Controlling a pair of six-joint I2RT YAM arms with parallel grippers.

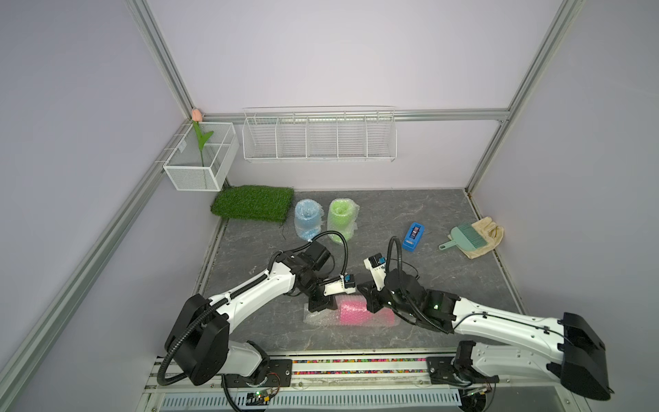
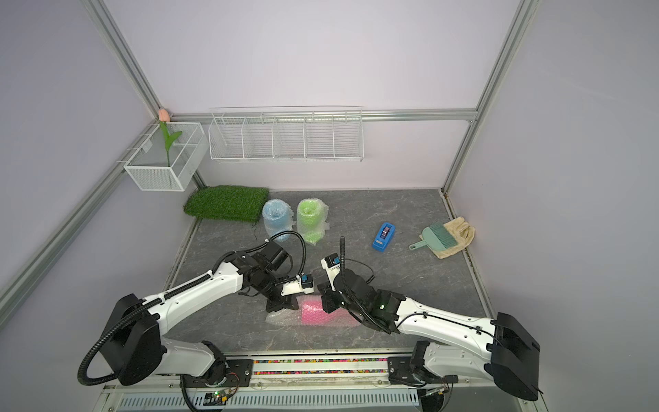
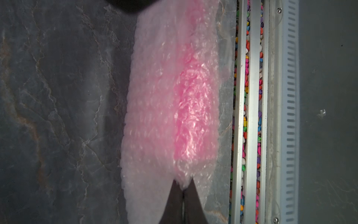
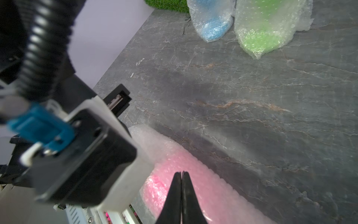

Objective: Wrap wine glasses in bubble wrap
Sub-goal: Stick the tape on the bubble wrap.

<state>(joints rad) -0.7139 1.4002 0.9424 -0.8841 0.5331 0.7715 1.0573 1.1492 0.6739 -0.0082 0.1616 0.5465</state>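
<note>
Nearest you, the pink goblet lies on its side, rolled in bubble wrap by the table's front edge. Your left gripper and right gripper are both fully closed, the left's tips against the roll and the right's in the air above it. Whether the left nips a fold is unclear. If you pull away loosely, the wrap may spring open or the roll may run off forward. Farther back on the dark marbled table, the blue goblet and green goblet stand wrapped, with lilac walls beyond.
</note>
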